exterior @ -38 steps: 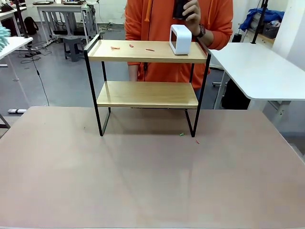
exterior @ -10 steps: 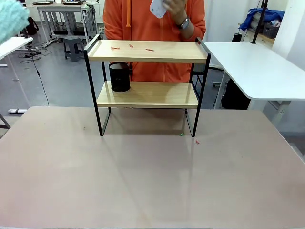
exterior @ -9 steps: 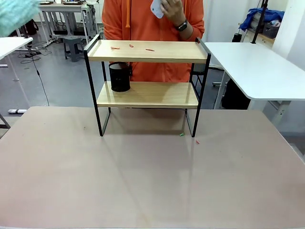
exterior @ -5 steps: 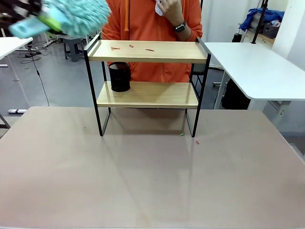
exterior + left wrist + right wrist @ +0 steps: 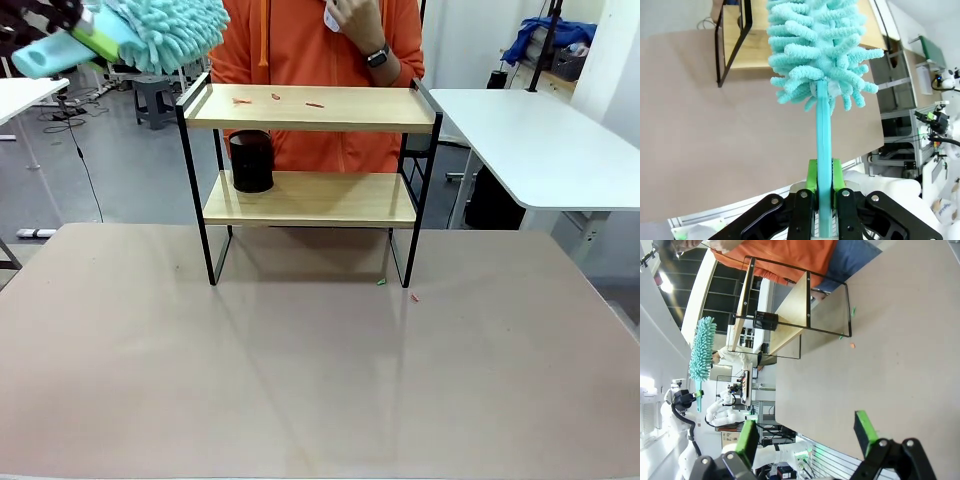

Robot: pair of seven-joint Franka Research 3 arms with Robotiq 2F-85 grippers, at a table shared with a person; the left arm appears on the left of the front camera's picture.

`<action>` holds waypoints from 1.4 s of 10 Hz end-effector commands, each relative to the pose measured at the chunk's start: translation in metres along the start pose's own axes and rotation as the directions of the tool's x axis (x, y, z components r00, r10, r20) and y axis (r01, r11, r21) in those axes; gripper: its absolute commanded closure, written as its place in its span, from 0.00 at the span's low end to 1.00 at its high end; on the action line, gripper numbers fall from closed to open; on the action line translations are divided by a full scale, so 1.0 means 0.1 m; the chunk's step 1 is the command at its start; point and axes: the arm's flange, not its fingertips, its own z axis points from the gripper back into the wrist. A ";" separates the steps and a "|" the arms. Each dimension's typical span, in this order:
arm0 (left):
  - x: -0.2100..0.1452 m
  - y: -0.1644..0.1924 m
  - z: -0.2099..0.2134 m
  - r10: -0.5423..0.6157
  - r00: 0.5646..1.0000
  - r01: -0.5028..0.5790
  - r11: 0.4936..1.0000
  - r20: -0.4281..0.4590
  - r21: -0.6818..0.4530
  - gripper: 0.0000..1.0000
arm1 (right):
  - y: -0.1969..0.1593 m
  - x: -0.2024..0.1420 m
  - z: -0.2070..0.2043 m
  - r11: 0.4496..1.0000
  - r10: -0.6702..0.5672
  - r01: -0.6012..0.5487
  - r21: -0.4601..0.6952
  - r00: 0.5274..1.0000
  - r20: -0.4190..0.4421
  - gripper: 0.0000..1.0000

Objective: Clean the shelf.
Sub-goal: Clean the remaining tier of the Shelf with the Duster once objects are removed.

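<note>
shelf (image 5: 310, 108) stands at the middle of the far edge of the table (image 5: 300, 380). red scraps (image 5: 275, 97) lie on the left half of its top board; black cup (image 5: 251, 161) at the left end of the lower board. left gripper (image 5: 823, 184) clamped on the handle of a teal duster (image 5: 165, 30), its fluffy head in the air off the shelf's top left corner, not touching. right gripper (image 5: 806, 434) spread wide, holding nothing, over the table. person's hand (image 5: 352, 18) behind the shelf holds something white.
</note>
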 end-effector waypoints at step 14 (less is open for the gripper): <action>0.77 -0.06 -1.30 -0.106 0.973 0.146 0.971 -0.204 0.192 0.88 | 0.01 0.02 0.00 1.000 0.025 -0.025 0.018 1.000 0.014 0.00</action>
